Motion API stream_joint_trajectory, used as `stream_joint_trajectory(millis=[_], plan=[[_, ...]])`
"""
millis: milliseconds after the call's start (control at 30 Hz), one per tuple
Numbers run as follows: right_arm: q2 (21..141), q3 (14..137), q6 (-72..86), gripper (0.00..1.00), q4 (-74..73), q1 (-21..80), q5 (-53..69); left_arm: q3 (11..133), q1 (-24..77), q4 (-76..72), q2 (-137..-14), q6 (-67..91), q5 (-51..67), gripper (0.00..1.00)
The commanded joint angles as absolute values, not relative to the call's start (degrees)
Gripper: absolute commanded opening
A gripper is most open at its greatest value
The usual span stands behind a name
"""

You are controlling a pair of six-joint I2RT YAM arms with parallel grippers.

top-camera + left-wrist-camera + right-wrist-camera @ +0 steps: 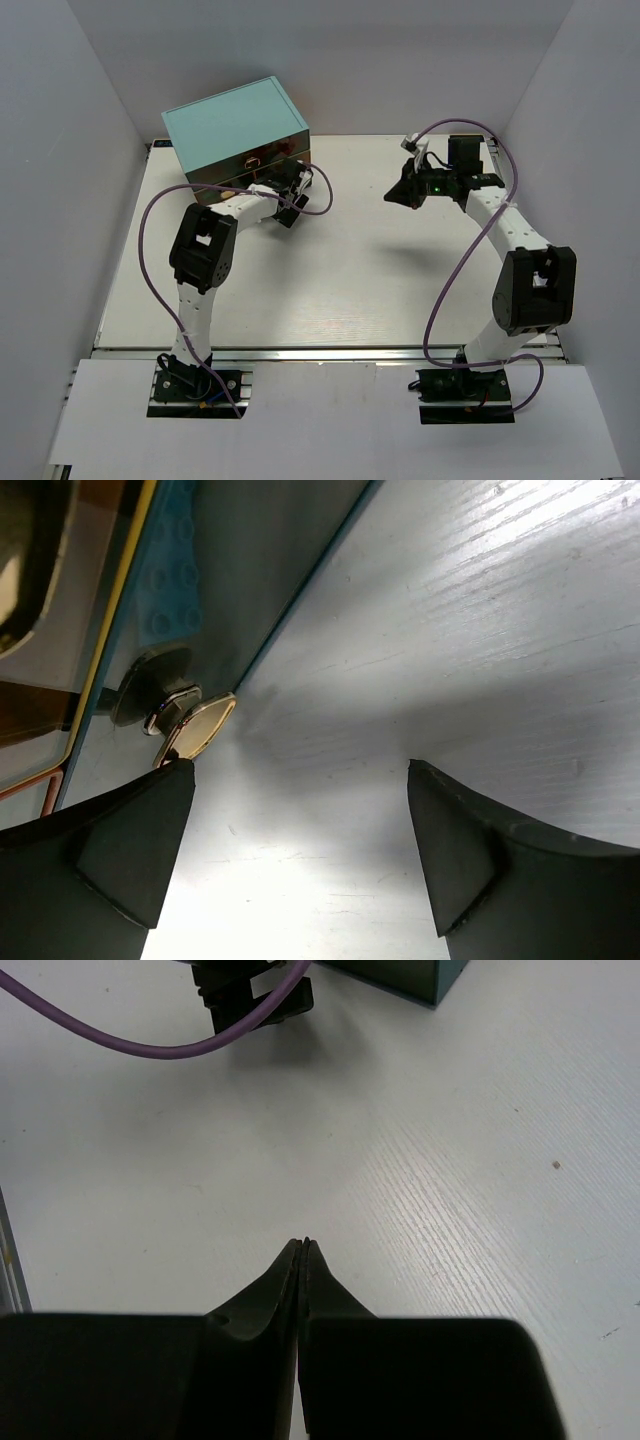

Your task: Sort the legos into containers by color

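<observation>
While the tabletop (350,270) is carrying the cabinet (235,120) at its far left, my left tool (300,780) is gaping wide beside the knob (160,685) of a drawer (30,710), my right tool (303,1245) is hovering pinched together, and a blue lego (165,590) is showing through that drawer.

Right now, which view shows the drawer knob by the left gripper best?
Left wrist: the knob sits close-up, just beyond the open left gripper. Top external shows the cabinet, but the arm hides that knob. Right wrist catches only a cabinet corner.

Plain white walls (60,150) enclose a pale wood-grain table (350,290), brightly lit, with soft shadows across it.
</observation>
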State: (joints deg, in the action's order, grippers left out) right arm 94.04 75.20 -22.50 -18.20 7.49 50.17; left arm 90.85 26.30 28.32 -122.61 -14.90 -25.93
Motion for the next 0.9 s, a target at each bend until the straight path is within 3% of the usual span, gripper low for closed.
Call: stream_joint_trajectory(millis=[0,167,400,433,600,700,733,800,833,867], plan=[[90.97,74.88,-22.59,0.0,-18.9,7.03,51.77,92.46,24.17,27.07,-122.7,-15.12,-27.34,0.98],[90.27,74.18,-23.82,0.0,-19.95,6.94,52.03,89.75,24.95,27.16,-118.32,-14.5,-23.73,0.88],[88.6,71.37,-24.78,0.0,-20.04,6.94,52.03,79.03,25.58,22.94,-106.46,-8.97,-18.99,0.66],[88.51,70.76,-25.39,0.0,-20.39,7.03,52.03,76.93,25.58,22.24,-105.3,-8.36,-18.38,0.55],[86.23,68.56,-28.82,0.0,-23.29,7.38,51.59,73.22,26.1,23.55,-98.62,-5.45,-13.81,0.27],[85.08,68.03,-31.03,0.01,-26.18,7.73,49.5,70.85,26.1,25.83,-93.35,-2.12,-4.36,0.09],[85.34,68.64,-31.03,0.08,-27.76,8.0,48.0,70.14,26.1,26.1,-91.69,1.2,-0.48,0.0],[87.27,72.22,-31.64,0.21,-35.39,8.52,42.75,66.21,26.1,25.23,-85.45,4.64,9.35,0.0],[88.06,73.12,-30.51,0.37,-36.9,8.7,41.24,64.27,26.1,22.7,-82.99,8.92,12.36,0.0],[88.85,73.82,-29.11,0.44,-38.05,8.35,40.09,62.33,26.1,21.02,-77.66,11.75,13.96,0.0]])
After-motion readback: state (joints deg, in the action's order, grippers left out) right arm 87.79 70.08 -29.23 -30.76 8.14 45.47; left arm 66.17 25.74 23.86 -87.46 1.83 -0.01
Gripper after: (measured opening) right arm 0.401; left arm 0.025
